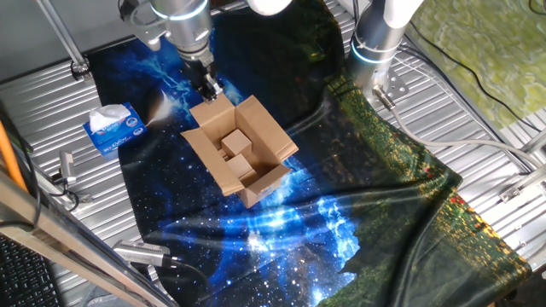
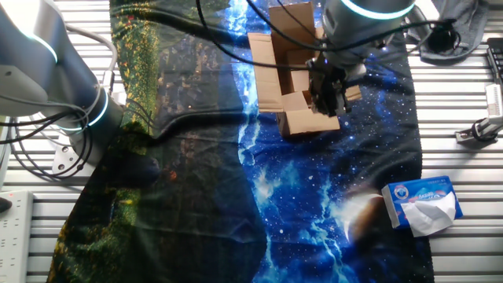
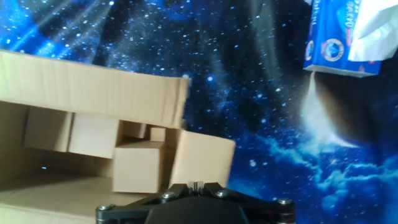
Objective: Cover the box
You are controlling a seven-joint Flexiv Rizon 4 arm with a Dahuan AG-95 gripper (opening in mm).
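Note:
The brown cardboard box (image 1: 247, 162) stands in the middle of the starry cloth with its flaps spread open. Inside it lie small cardboard blocks (image 1: 236, 145). My gripper (image 1: 207, 86) hangs at the box's far-left flap (image 1: 215, 112), just above its outer edge. In the other fixed view the gripper (image 2: 326, 96) is at the right side of the box (image 2: 291, 75). In the hand view the box (image 3: 93, 124) fills the left, and the fingertips (image 3: 196, 185) at the bottom edge are pressed together with nothing between them.
A blue-and-white tissue box (image 1: 113, 128) sits left of the carton on the cloth's edge, also in the hand view's top right as the tissue box (image 3: 342, 37). A second arm's base (image 1: 375, 51) stands at the back. Metal rails and cables (image 1: 136, 251) lie near the front left.

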